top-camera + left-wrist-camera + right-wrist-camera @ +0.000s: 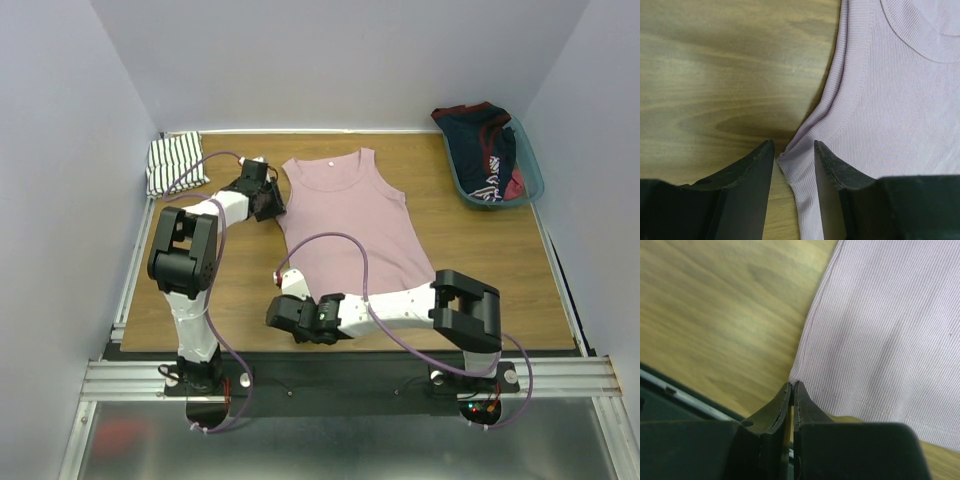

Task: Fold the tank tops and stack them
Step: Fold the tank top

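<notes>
The pink tank top [345, 215] lies flat and face up in the middle of the table. My left gripper [276, 205] is at its left armhole. In the left wrist view this gripper [792, 145] is open, and the ribbed edge of the pink top [890, 100] runs between the fingers. My right gripper [287, 278] is at the top's near left hem corner. In the right wrist view it [791, 386] is shut, its tips meeting on the corner of the pink cloth [880, 330]. The striped tank top [176, 163] lies folded at the far left corner.
A teal basket [530, 180] with dark navy-and-red clothing stands at the far right. The table's front edge [350, 350] runs just on the near side of the right gripper. White walls close in the table on three sides.
</notes>
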